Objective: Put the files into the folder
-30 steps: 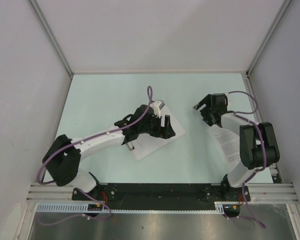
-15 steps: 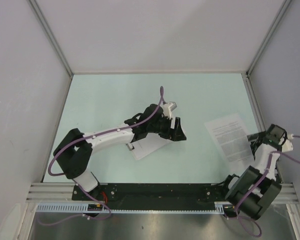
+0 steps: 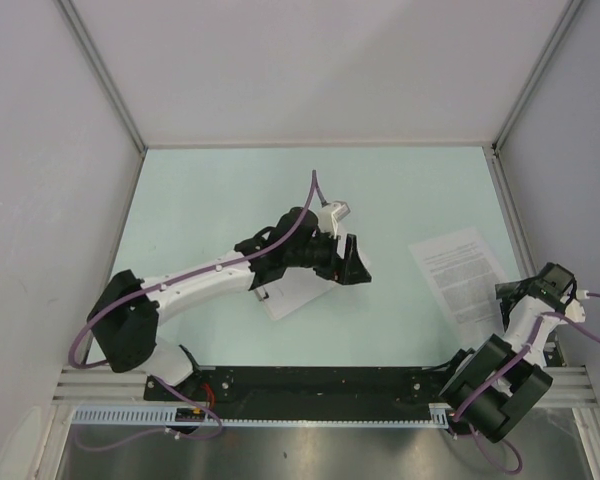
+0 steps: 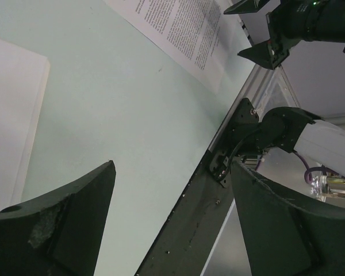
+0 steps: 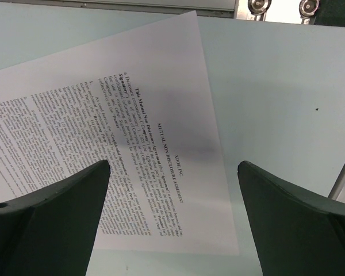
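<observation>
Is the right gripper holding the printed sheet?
No: the right gripper is open, and the printed sheet lies flat on the table beneath it.

Table top (image 3: 210, 200): pale mint green, matte, evenly lit.
Back wall (image 3: 310, 70): plain whitish-grey panel along the table's far edge.
Side walls: left panel (image 3: 35, 200) and right panel (image 3: 580, 170), the same pale grey.
Corner posts: slim aluminium struts, left (image 3: 100, 75) and right (image 3: 540, 75).
Near edge: aluminium rail (image 3: 100, 382), black plate (image 3: 320, 385), and white slotted cable duct (image 3: 310, 420) in front.
Foreground: brushed metal surface (image 3: 320, 450), possibly a steel bench top.
Light: diffuse, with soft shadows.
</observation>
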{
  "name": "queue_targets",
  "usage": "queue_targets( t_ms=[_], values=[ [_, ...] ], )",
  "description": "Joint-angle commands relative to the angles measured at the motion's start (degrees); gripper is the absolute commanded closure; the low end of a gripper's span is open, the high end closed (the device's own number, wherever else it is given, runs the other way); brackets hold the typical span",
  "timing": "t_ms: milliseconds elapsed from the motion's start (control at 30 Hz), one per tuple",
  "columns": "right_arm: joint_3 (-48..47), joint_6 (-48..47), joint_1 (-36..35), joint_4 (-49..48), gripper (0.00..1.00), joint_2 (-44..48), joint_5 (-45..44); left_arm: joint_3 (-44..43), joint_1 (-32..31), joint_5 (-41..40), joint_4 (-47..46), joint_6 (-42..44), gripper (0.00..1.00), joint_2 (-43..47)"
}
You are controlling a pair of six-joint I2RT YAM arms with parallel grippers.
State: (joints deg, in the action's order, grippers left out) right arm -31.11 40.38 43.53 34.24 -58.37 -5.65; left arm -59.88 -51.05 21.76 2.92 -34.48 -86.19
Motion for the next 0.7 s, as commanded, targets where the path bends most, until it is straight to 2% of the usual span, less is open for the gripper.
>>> queue_targets(
  t_ms=[0,400,533,667],
  values=[
    [0.44,1.28,0.51,0.74,0.02,0.45,-1.29,1.16,-0.19,-0.05,-0.89,0.29,0.14,2.78],
    [4.04,0.93,0.68,-4.0,0.04,-4.03,1.77,1.78,-0.11,-0.4,-1.95,0.11,0.14,2.87],
    [4.22,0.48,-1.51,-5.58,0.05,-4.82,2.31,1.69,-0.11,-0.93,-1.69,0.55,0.14,2.96],
    [5.36,5.12,-7.11,-6.99,0.05,-4.47,4.24,1.87,0.07,-1.37,-1.95,0.38,0.14,2.0]
  ],
)
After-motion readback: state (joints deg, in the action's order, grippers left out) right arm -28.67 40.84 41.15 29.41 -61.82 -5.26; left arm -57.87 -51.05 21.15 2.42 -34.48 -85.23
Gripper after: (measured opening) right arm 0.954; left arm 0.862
